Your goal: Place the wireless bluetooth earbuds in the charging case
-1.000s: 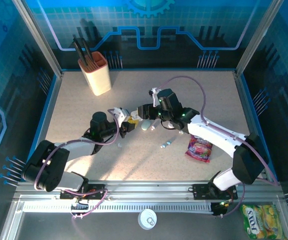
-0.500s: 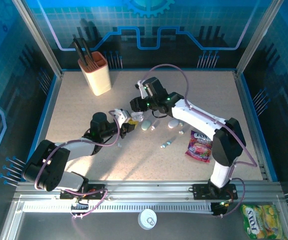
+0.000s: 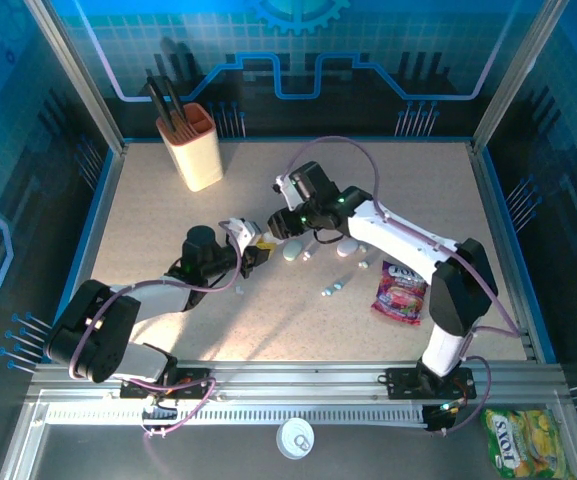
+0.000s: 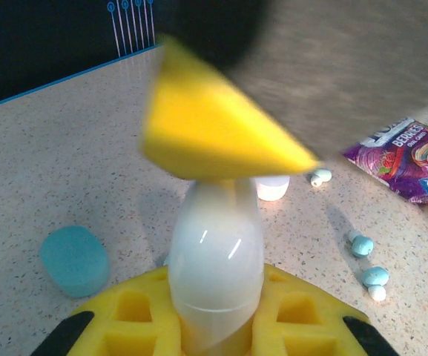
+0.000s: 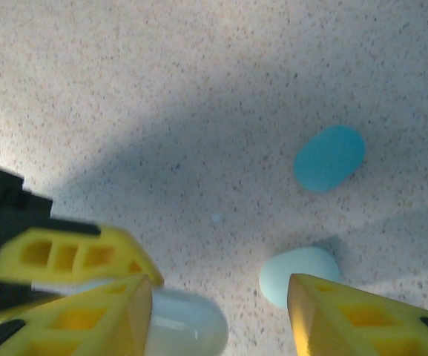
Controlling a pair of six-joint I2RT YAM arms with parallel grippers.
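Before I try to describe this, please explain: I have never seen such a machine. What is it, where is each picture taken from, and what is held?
These are two robot arms bolted at the near edge of a table. One picture looks down from above; the other two come from cameras on the wrists. The left gripper is shut on a white case. The right gripper is open beside it, holding nothing. On the table lie a teal case, tiny light-blue earbuds, a purple sweets bag and a cup of tools.
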